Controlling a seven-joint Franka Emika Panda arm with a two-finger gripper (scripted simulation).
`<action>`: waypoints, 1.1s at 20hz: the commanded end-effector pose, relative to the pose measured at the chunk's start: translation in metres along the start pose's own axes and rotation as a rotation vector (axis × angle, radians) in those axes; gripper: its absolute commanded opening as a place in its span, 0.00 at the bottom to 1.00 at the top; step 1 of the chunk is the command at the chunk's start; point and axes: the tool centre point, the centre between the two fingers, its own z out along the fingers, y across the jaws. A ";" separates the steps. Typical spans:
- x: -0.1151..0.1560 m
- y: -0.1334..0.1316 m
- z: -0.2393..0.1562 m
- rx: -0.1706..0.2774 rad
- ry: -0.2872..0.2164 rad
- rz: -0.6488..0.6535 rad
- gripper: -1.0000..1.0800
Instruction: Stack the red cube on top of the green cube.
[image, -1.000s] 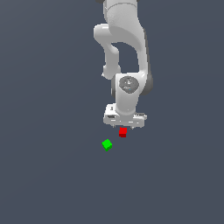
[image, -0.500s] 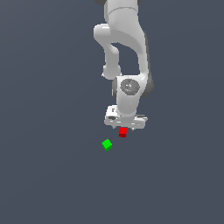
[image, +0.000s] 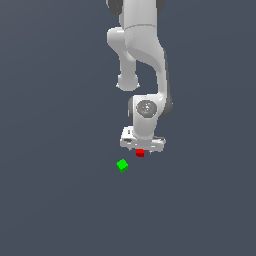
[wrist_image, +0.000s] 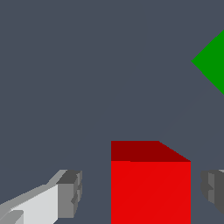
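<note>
The red cube (image: 140, 153) rests on the grey floor directly under the white hand, its upper part hidden by the hand in the exterior view. In the wrist view the red cube (wrist_image: 151, 188) stands between the two grey fingertips (wrist_image: 71, 194), with a gap on each side. My gripper (image: 141, 149) (wrist_image: 142, 192) is open around the cube and does not touch it. The green cube (image: 122, 165) lies a short way off toward the exterior view's left, apart from the red one. Only a corner of the green cube (wrist_image: 214, 63) shows at the wrist view's edge.
The plain dark grey floor (image: 60, 200) extends all around. The white arm (image: 142, 45) rises above the hand. No other objects are in view.
The hand has sunk a little lower over the red cube, covering more of it. Neither cube has moved.
</note>
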 end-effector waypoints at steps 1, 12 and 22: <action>0.001 0.000 0.007 0.000 0.001 0.000 0.96; 0.001 -0.001 0.009 0.000 0.001 0.000 0.00; 0.001 -0.001 -0.006 0.000 0.001 0.000 0.00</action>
